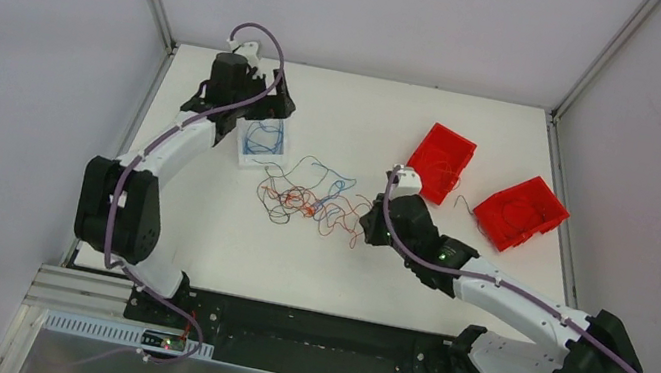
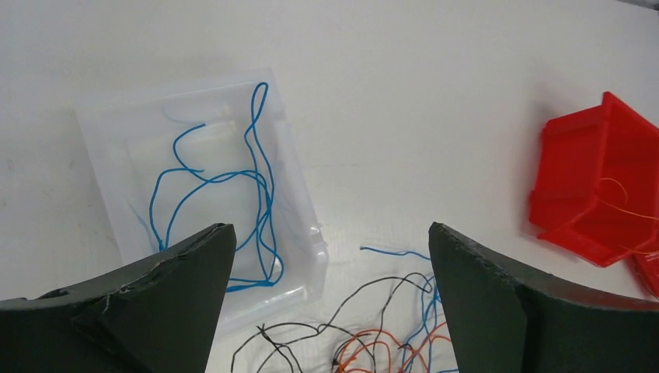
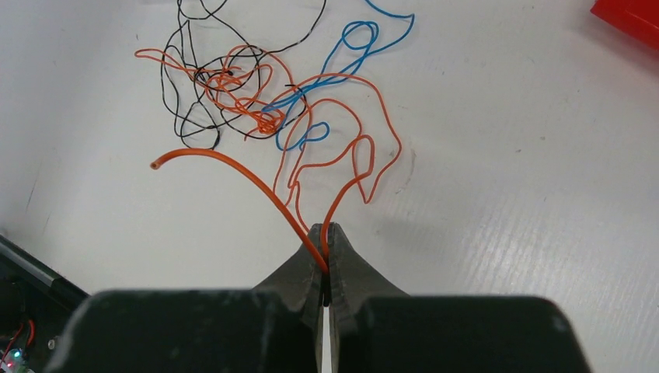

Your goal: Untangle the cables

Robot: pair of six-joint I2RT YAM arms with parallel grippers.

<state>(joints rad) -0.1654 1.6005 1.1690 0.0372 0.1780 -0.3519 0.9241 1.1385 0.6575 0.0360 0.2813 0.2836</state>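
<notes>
Orange cable (image 3: 194, 152) clamped by right end effector (image 3: 326, 233), presumably for pulling free; left end effector (image 2: 330, 229) agape over blue cables (image 2: 256, 175) sorted in tray (image 2: 101, 148).

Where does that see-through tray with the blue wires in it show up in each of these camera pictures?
Top external: the clear tray sits up and left of centre, left of the wire pile.
Left wrist: it fills the left half.
Right wrist: not in it.
Shared landmark: the tangled wires, at the left wrist view's bottom edge and the right wrist view's top left.
</notes>
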